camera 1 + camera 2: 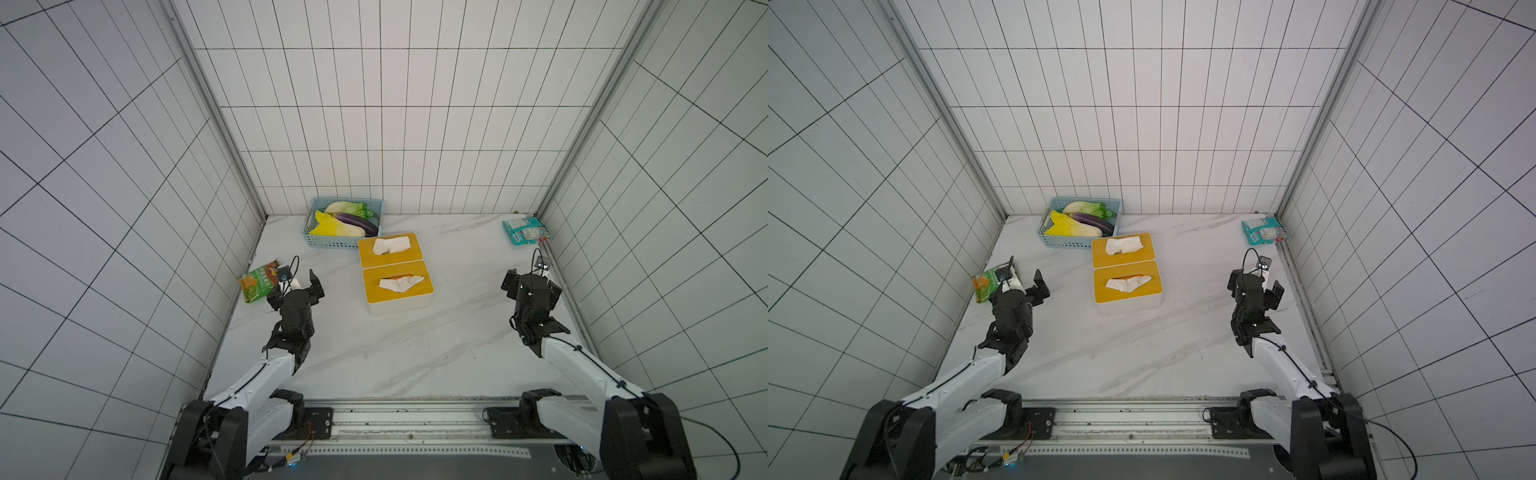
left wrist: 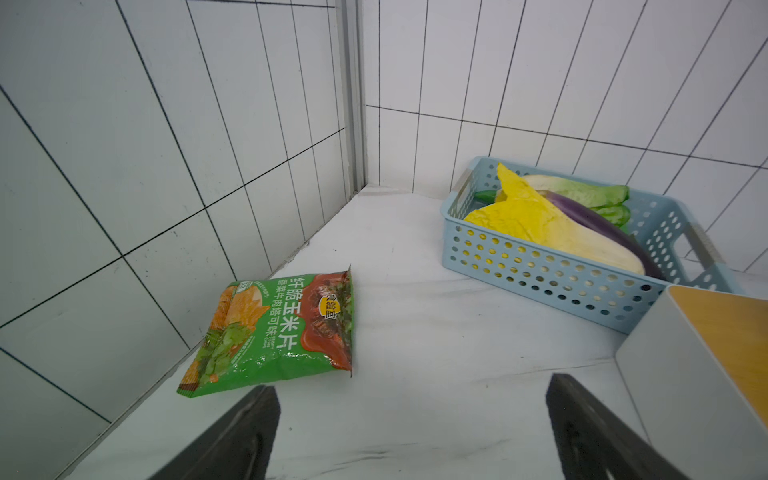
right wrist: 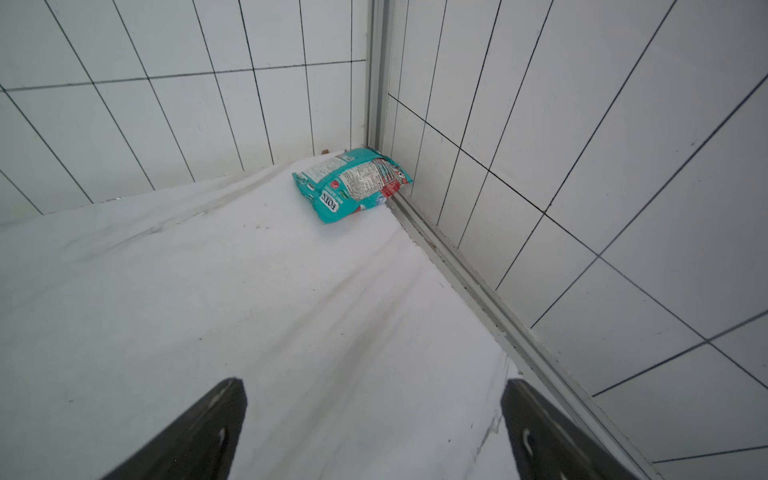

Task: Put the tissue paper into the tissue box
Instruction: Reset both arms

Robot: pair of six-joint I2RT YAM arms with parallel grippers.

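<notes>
While both are hanging wide and empty, left pincer (image 1: 296, 286) at nine o'clock, right pincer (image 1: 532, 283) at three, I am seeing tissue paper (image 1: 401, 283) poking from the tissue box (image 1: 399, 306); a loose tissue (image 1: 390, 244) is lying on a yellow top (image 1: 370, 258) at twelve, probably not yet put in.

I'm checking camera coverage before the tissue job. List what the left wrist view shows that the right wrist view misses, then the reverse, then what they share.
Only the left wrist view: a green snack bag, a blue basket holding a cabbage and an eggplant, a corner of a tissue box, and the open left gripper.
Only the right wrist view: a teal snack bag lying in the corner beside a metal rail, and the open right gripper.
Both: the white table and tiled walls.
</notes>
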